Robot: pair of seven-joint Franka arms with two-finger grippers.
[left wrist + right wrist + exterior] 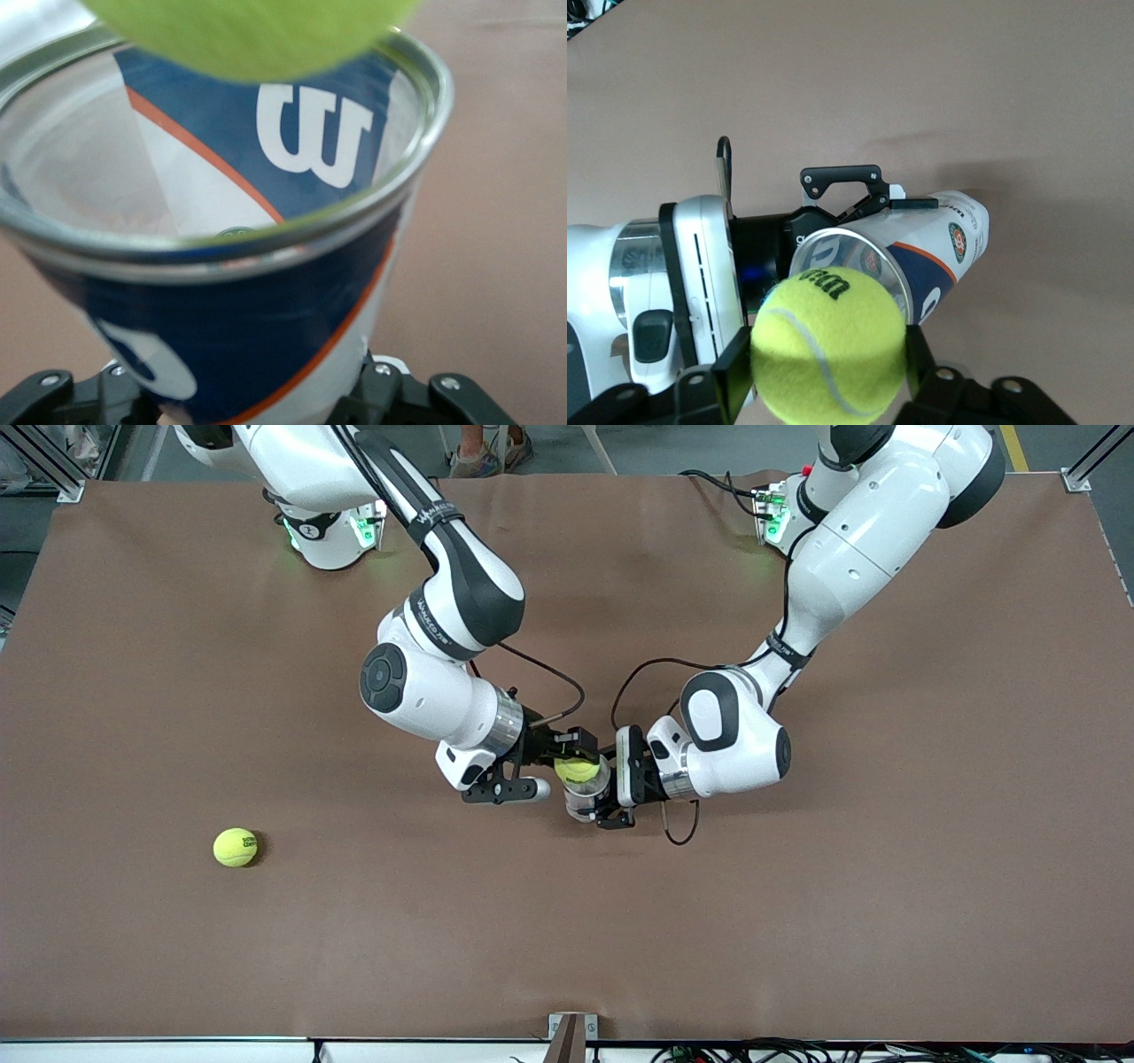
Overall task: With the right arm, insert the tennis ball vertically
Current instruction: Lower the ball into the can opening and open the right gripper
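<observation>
Table in brown fills the front view, and nearest that camera on it, toward the right arm's end, lies a spare tennis ball, well apart from both arms and untouched.

Farther from the camera, about mid-table, the two grippers meet. The left gripper is clenched on the ball can, holding it upright on the table with its open mouth up; the left wrist view shows its fingers pressed against the can's lower wall. The right gripper is over the can's mouth with the held tennis ball between its fingers. In the right wrist view those fingers flank the ball and touch it on both sides; whether the grip is firm or just loosening I cannot tell.

Judging progress: the ball has been carried to the can and lined up over the opening, but it is not yet inside. Left to do is the release or push down into the can, then withdrawal of the right arm.

The left wrist view alone looks into the can: it appears empty, with the ball hanging just above the rim. The right wrist view alone shows the contact of fingers and ball, with the can's mouth directly below. Only the front view shows the spare ball.
</observation>
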